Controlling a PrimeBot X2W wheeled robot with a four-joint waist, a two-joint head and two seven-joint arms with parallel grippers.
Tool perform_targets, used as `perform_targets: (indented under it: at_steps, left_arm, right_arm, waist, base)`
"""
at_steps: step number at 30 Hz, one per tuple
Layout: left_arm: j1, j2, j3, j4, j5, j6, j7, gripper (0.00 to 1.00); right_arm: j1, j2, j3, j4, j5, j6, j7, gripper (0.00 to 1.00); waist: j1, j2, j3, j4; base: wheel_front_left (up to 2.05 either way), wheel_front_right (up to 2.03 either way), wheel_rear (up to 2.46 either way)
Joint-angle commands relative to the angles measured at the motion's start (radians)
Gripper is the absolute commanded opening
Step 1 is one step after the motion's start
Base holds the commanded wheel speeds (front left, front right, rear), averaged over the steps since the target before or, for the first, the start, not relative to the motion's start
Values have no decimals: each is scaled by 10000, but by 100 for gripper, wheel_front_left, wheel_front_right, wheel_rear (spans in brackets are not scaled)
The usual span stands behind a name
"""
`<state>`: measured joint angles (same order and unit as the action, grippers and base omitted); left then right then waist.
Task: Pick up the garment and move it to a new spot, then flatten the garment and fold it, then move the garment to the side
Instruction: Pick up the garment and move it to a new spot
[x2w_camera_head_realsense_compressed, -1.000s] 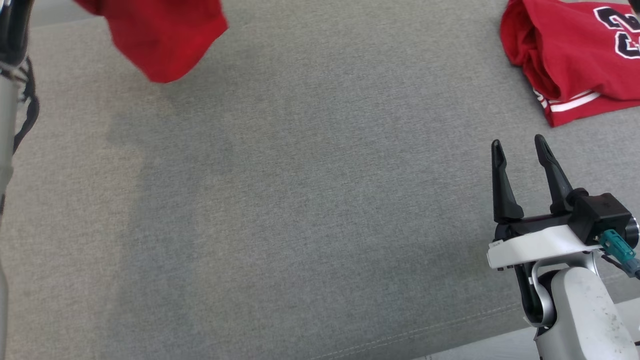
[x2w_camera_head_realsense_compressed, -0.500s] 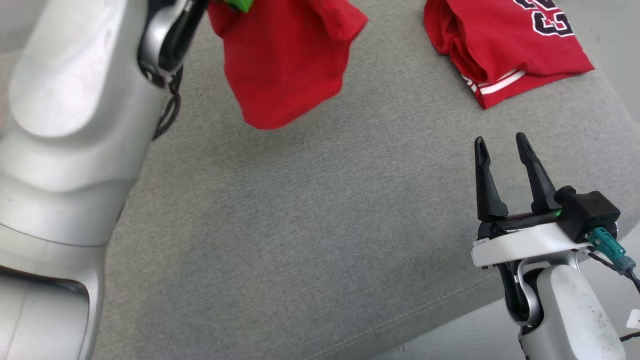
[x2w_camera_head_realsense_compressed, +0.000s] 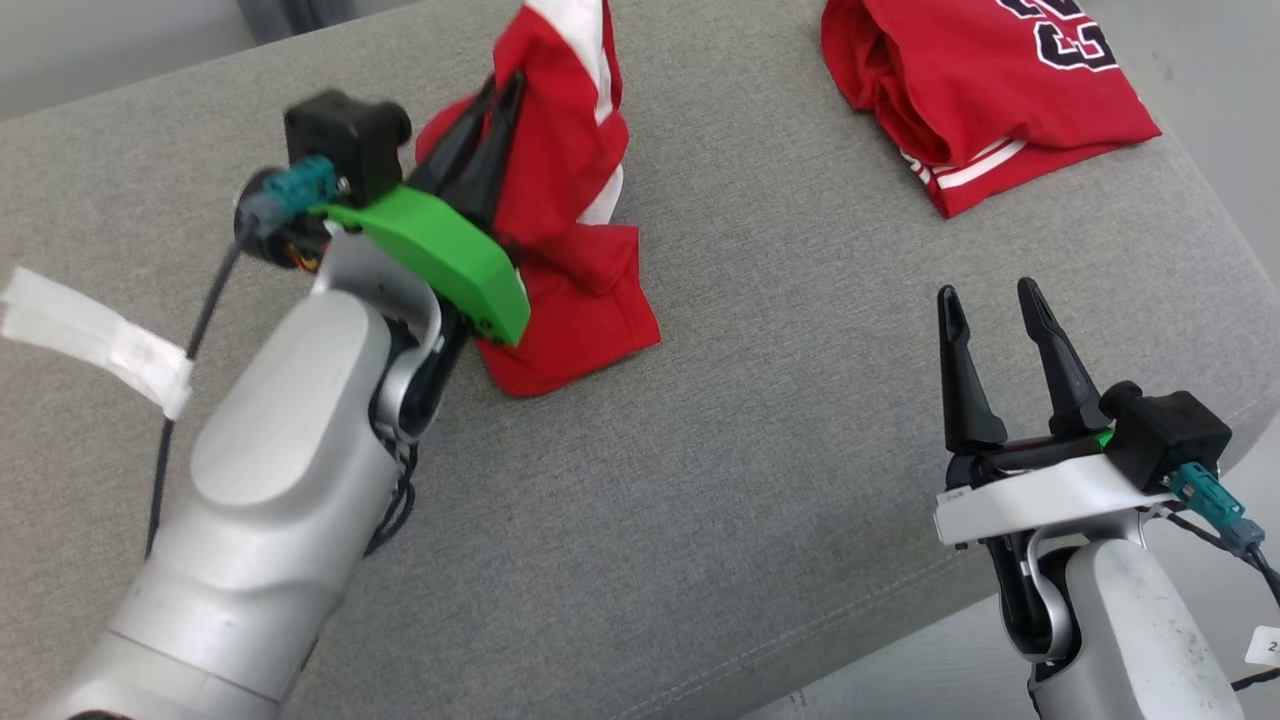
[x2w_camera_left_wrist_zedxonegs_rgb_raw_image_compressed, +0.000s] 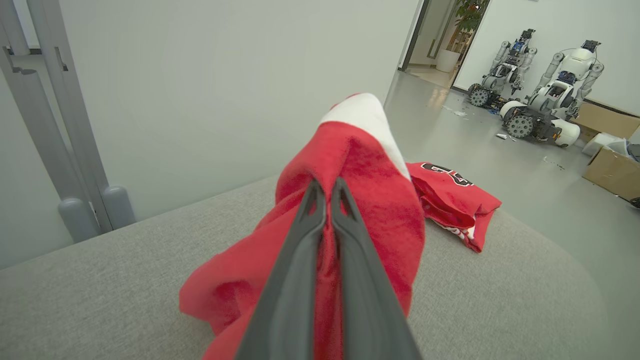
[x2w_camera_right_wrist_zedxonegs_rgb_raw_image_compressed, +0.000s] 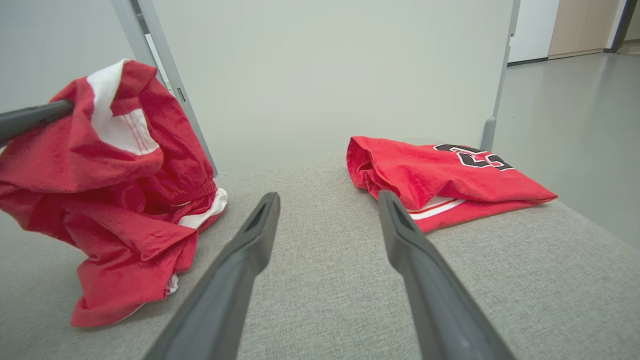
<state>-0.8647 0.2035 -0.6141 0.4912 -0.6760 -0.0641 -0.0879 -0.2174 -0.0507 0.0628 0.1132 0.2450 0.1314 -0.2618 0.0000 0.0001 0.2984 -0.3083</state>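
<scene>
Garment (x2w_camera_head_realsense_compressed: 570, 290), red with white stripes, hangs bunched from the left gripper (x2w_camera_head_realsense_compressed: 505, 85), whose jaws are clenched on a fold near its top. Its lower end rests crumpled on the grey cushion (x2w_camera_head_realsense_compressed: 750, 420), left of centre. The pick-up looks done and the move to a new spot nearly so (the cloth is not yet let go). Flattening, folding and shifting aside are all left. The right gripper (x2w_camera_head_realsense_compressed: 987, 290) hovers near the front edge, jaws spread and empty, well apart from a folded red jersey (x2w_camera_head_realsense_compressed: 1000, 90) at the far right.
</scene>
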Motion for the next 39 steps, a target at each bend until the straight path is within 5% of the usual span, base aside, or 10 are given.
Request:
perform_targets:
  at_steps: [1, 6, 7, 8, 9, 26, 39]
  left_arm:
    - [416, 30, -111, 102, 79, 52, -164, 0]
    - [1392, -210, -511, 429, 45, -35, -429, 5]
    - [1541, -258, -594, 482, 57, -72, -493, 72]
    - [1654, -290, -642, 530, 52, -78, -553, 91]
    - [1754, -339, -675, 562, 3, -97, -600, 100]
    - [2784, 900, 1029, -519, 192, 758, -1771, 100]
    - [6032, 1270, 3979, -2836, 1453, 1345, -1758, 100]
  right_arm:
    - [119, 1, -7, 21, 62, -16, -42, 100]
    - [252, 1, 57, 102, 12, -16, -42, 100]
    - [277, -2, 73, 117, 4, -16, -42, 100]
    - [288, -2, 87, 141, -2, -16, -42, 100]
    - [288, -2, 104, 165, -15, -16, -42, 100]
    - [801, -3, -111, 302, -423, -16, -38, 100]
    - [1103, -2, -351, 209, -723, -16, -37, 100]
  waist:
    - [0, -1, -54, 66]
    - [0, -1, -261, 247]
    - [0, -1, -320, 293]
    - [0, -1, -378, 324]
    - [0, -1, -446, 368]
    - [0, -1, -1628, 1503]
    - [0, -1, -1969, 2365]
  base:
    - [0, 0, 0]
    - [0, 0, 0]
    - [0, 0, 0]
    - [0, 0, 0]
    - [0, 0, 0]
    - [0, 0, 0]
    - [0, 0, 0]
